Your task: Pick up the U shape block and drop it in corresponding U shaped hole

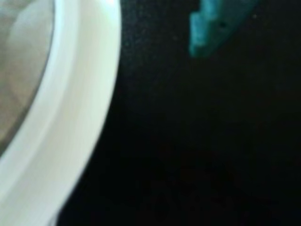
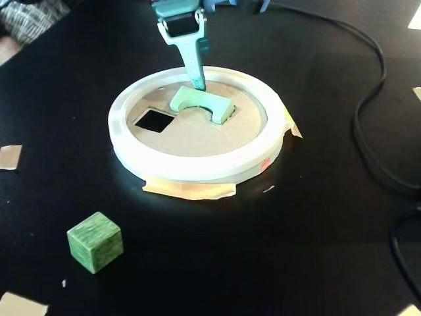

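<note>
Claw (image 2: pixel 198 84) tip stays clear of U shape block (image 2: pixel 201 103) over black tabletop (image 2: pixel 276 250).

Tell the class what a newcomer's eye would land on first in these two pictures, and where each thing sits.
In the fixed view, the bright white ring around a tan cardboard disc stands out mid-table on the black surface, with the pale mint-green arch-shaped block lying on the disc under the teal gripper. A small square cut-out sits to the block's left, and a darker green wooden cube stands alone at lower left.
</note>
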Available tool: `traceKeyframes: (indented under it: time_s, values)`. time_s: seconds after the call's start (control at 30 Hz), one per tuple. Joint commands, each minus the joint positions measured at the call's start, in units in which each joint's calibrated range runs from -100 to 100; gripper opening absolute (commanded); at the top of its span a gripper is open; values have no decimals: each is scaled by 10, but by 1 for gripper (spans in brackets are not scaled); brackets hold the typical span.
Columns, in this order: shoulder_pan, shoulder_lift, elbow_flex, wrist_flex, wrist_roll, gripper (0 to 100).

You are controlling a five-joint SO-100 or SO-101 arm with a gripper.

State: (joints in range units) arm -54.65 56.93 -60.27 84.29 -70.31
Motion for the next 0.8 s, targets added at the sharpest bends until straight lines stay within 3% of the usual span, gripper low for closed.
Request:
traceKeyframes:
  time_s: [0.0,0.27,0.4,0.57,0.73,0.77]
  values:
    - [26,-67,-48,34,0,99]
    - [26,-135,-73,50,1,99]
    - [38,-156,-81,122,33,99]
    - [114,-207,-75,157,126,99]
    - [192,-221,-71,157,299,99]
    - [209,-222,-79,157,361,99]
